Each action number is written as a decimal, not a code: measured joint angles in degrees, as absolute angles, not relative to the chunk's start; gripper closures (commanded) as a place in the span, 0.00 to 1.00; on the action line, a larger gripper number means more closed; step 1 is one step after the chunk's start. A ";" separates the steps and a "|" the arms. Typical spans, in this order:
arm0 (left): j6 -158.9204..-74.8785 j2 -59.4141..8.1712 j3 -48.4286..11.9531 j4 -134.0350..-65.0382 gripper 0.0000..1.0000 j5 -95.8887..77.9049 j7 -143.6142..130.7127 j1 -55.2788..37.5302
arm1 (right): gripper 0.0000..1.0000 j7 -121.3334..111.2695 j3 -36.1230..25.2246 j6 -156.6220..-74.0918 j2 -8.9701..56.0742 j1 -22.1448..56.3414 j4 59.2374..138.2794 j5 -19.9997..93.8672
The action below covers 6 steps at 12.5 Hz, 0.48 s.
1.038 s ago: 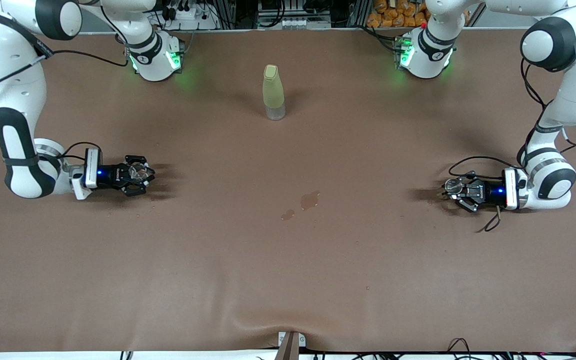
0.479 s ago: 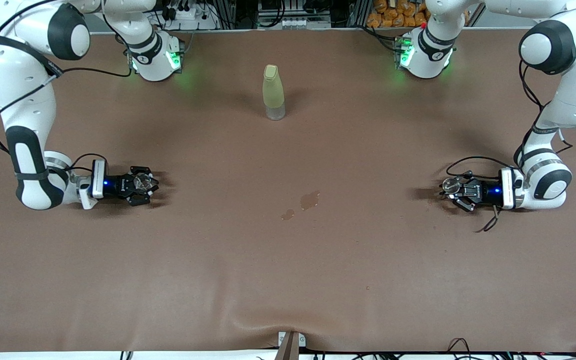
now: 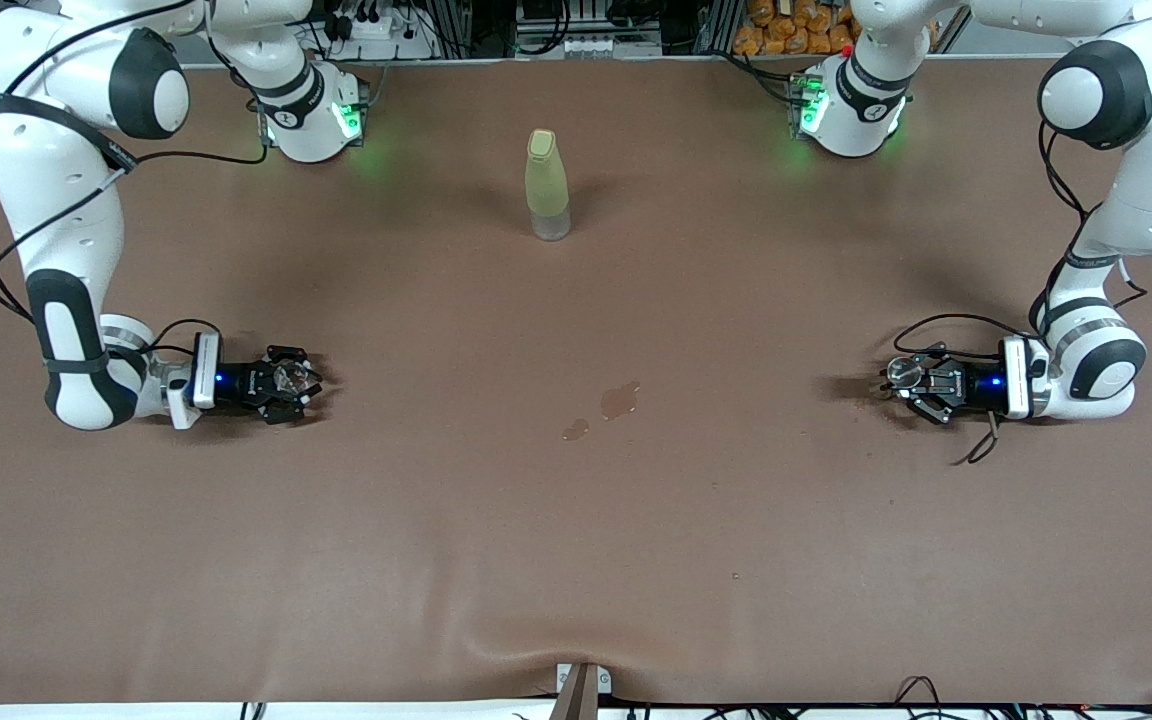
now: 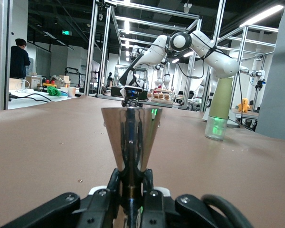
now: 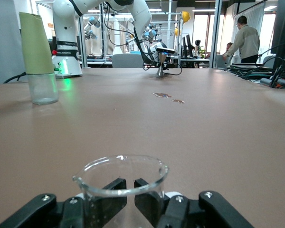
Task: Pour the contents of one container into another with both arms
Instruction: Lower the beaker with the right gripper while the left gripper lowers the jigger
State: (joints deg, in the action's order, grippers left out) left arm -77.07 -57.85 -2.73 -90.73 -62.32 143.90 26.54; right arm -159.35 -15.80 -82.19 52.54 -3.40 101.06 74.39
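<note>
I am holding my right gripper [image 3: 288,383] low over the brown table cover [image 3: 576,560], at the middle height of the front view, toward the right arm's end of the table. Its fingers are clamping a small clear glass beaker cup [image 3: 288,375]. The cup is standing upright with its mouth up, and in the right wrist view its round rim and small pouring lip [image 5: 121,180] are filling the lower middle of the frame.

I am keeping my left gripper [image 3: 911,380] low at the left arm's end, at about the same height in the front view. Its fingers are closing on the narrow waist of a silvery metal jigger [image 3: 902,372]. In the left wrist view the jigger [image 4: 130,137] is rising straight up in the centre, wide mouth on top.

Between my two grippers the cover is lying open, with two small wet spots [image 3: 619,401] near the centre of the front view. They are showing also in the right wrist view [image 5: 162,95]. A tall yellow-green bottle [image 3: 547,185] is standing upright in the upper middle of the front view, farther from the front camera than the spots and well apart from both grippers. Nothing is standing between the cup and the jigger.
</note>
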 measured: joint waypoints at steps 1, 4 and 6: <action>-77.07 -57.85 -2.72 -90.59 0.81 -62.10 143.90 26.54 | 1.00 -159.37 -15.72 -82.38 52.91 -3.40 100.98 74.73; -77.08 -57.87 -2.69 -90.46 0.66 -61.78 143.90 26.53 | 0.73 -159.43 -15.52 -82.83 53.65 -3.38 100.95 75.57; -77.07 -57.89 -2.61 -90.01 0.58 -60.56 143.90 26.52 | 0.48 -159.40 -15.51 -83.20 53.81 -3.38 100.92 75.61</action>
State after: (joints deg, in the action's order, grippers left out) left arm -77.07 -57.89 -2.61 -90.01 -60.56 143.90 26.52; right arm -159.40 -15.51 -83.20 53.81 -3.38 100.92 75.61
